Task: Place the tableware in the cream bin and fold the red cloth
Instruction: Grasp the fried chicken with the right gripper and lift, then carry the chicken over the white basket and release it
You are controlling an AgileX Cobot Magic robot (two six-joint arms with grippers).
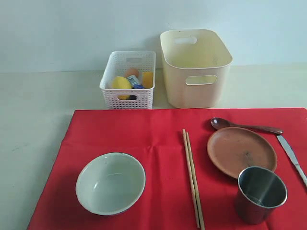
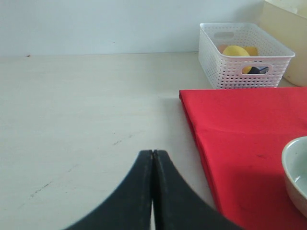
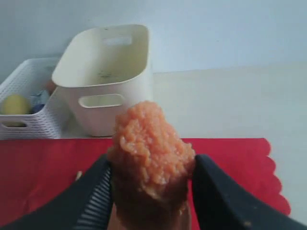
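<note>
Tableware all lying on the cloth (image 1: pixel 158 134), seen in the exterior view as follows. Bowl (image 1: pixel 110 183) upright at lower left. Chopsticks (image 1: pixel 193 177) side by side down the middle. Plate (image 1: pixel 242 152) to their right. Cup (image 1: pixel 260 194) upright just below the plate, overlapping its rim in that view. Spoon (image 1: pixel 244 126) lying just past the plate's far edge, scoop end to the left. Knife (image 1: pixel 292 155) at far right, slanting toward the cloth's edge.

Cloth spread flat on the tabletop (image 1: pixel 33 120), with a few creases near the middle; scalloped edge visible in the right wrist view.

Bin (image 1: pixel 195 67) upright just past the cloth's far edge, right of centre. Basket (image 1: pixel 128 79) just left of it, lower, holding yellow, orange and blue-white items.

Left end effector (image 2: pixel 152 158) pressed together, gripping nothing, over bare tabletop beside the cloth's left edge.

Right end effector (image 3: pixel 151 163) pinching an orange lump (image 3: pixel 151 139) with a grainy surface, one finger at each side, above the cloth and facing the bin.
</note>
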